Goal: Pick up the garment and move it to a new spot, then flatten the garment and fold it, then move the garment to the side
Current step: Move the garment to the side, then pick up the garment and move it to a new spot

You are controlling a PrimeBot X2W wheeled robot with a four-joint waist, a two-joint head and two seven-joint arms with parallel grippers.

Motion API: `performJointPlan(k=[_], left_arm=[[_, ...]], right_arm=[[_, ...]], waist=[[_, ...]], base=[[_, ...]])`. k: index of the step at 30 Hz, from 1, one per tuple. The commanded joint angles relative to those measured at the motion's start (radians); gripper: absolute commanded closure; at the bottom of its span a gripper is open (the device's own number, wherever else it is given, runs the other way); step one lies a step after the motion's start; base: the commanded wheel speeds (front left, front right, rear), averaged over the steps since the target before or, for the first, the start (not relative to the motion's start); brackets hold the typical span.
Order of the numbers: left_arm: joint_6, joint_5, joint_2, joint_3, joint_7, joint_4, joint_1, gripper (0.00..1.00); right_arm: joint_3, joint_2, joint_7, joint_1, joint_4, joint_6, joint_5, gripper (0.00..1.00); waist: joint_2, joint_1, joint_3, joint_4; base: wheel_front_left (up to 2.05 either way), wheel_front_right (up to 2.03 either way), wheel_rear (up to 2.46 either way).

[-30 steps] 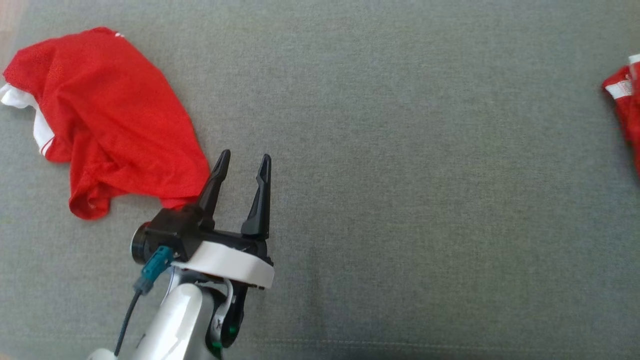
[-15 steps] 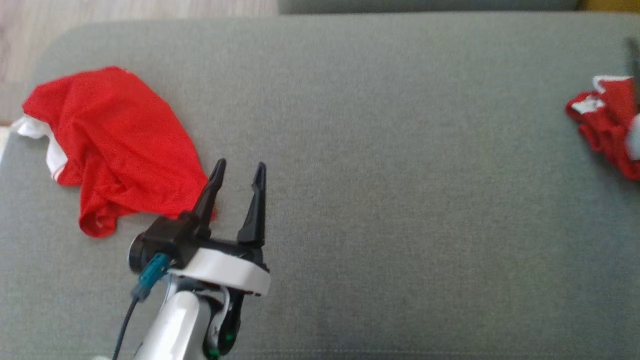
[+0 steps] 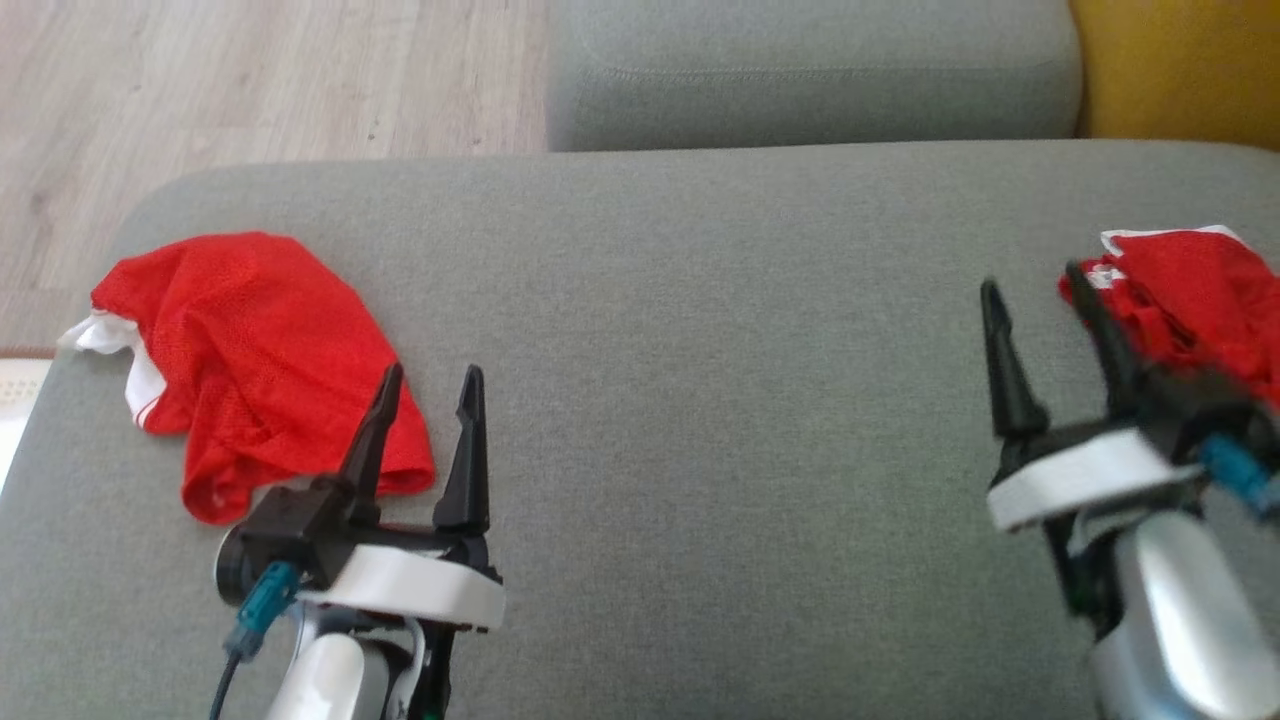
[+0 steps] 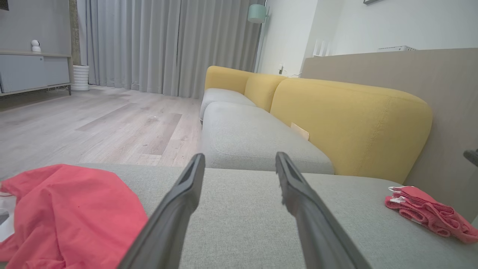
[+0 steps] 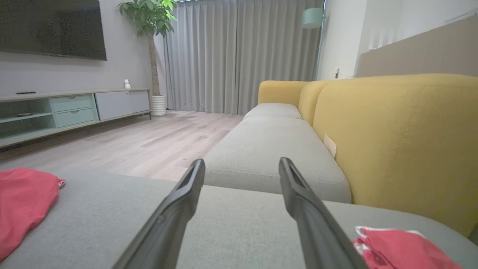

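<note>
Cushion [image 3: 700, 420] bare between left gripper [image 3: 432, 370] and right gripper [image 3: 1032, 277], jaws both apart; garment [image 3: 250, 360] outside left jaws, folded cloth [image 3: 1195, 290] outside right.

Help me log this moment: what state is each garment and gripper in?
left garment: crumpled, lying on the grey cushion, not held.
right garment: folded in a compact stack on the cushion, not held.
left gripper: open, empty.
right gripper: open, empty.

Grey fabric sofa seat [image 3: 720, 300] spans foreground; yellow fabric backrest cushions [image 4: 351, 123] beside it; pale wood plank floor [image 3: 250, 80], grey pleated curtains [image 5: 231, 56] beyond.
</note>
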Motion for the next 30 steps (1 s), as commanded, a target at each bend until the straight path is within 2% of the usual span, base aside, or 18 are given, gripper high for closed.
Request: performJointPlan(k=[1,9,18,30], left_arm=[[0.001,0.011,0.002,0.041,-0.012,-0.038,-0.025,0.00],[-0.003,0.020,0.002,0.061,-0.012,-0.033,0.021,0.00],[-0.019,0.021,0.002,0.073,-0.012,-0.030,0.065,0.00],[-0.021,0.028,0.002,0.067,-0.012,-0.025,0.070,0.00]], right_arm=[[0.018,0.025,-0.032,0.002,-0.035,-0.001,0.004,0.00],[-0.040,0.100,-0.093,0.125,-0.032,-0.001,0.013,0.00],[-0.029,0.106,-0.115,0.222,-0.031,-0.001,0.045,0.00],[-0.031,0.107,-0.116,0.239,-0.066,-0.001,0.053,0.00]], waist=[[-0.0001,0.0000,-0.008,-0.003],[-0.0001,0.0000,-0.026,-0.006],[-0.0001,0.0000,-0.046,-0.015],[-0.0001,0.0000,-0.050,-0.018]], base=[[0.00,0.00,0.00],[0.00,0.00,0.00],[0.00,0.00,0.00],[0.00,0.00,0.00]])
